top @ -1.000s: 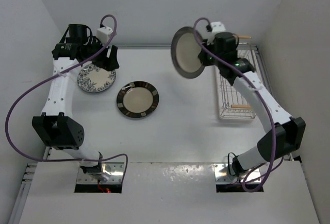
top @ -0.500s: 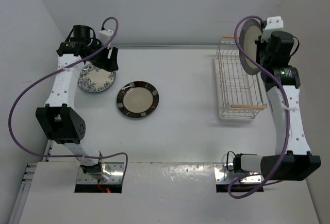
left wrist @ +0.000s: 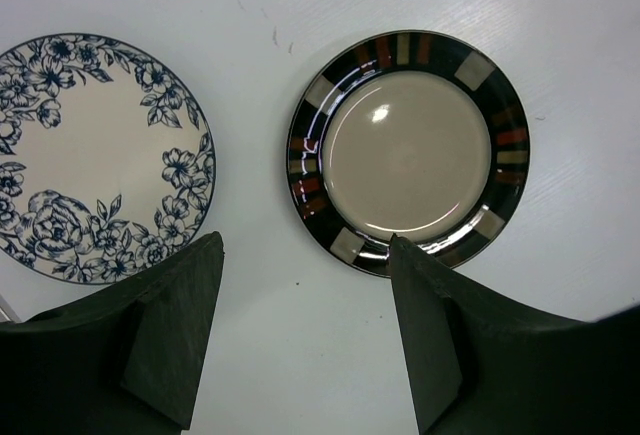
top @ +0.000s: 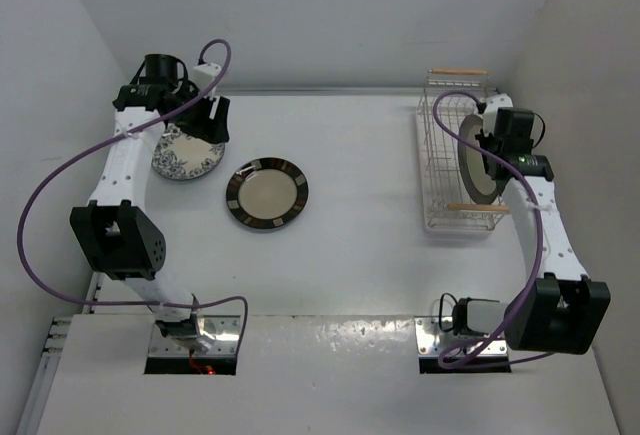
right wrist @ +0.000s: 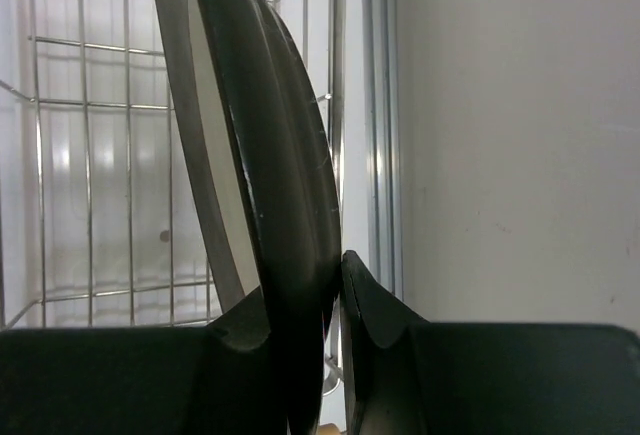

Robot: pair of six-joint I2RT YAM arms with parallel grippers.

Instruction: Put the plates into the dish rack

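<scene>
My right gripper [top: 492, 145] is shut on the rim of a cream plate with a dark rim [top: 477, 160], which stands on edge inside the dish rack [top: 437, 217]. In the right wrist view the plate [right wrist: 270, 155] rises between my fingers [right wrist: 305, 280] over the rack's wires [right wrist: 90, 155]. A blue floral plate [top: 187, 152] and a plate with a dark banded rim [top: 266, 194] lie flat on the table. My left gripper [top: 205, 120] hovers open above them. In its wrist view it [left wrist: 305, 245] is over bare table between the floral plate [left wrist: 90, 155] and the banded plate [left wrist: 408, 151].
The rack stands along the right wall, with wooden handle bars at its far end [top: 458, 73] and near end [top: 478, 206]. Walls close the table in at the back, left and right. A purple cable loops off each arm.
My right arm has swung the dark-rimmed plate from above the back middle of the table over to the right and down into the rack. The left gripper has barely moved.
</scene>
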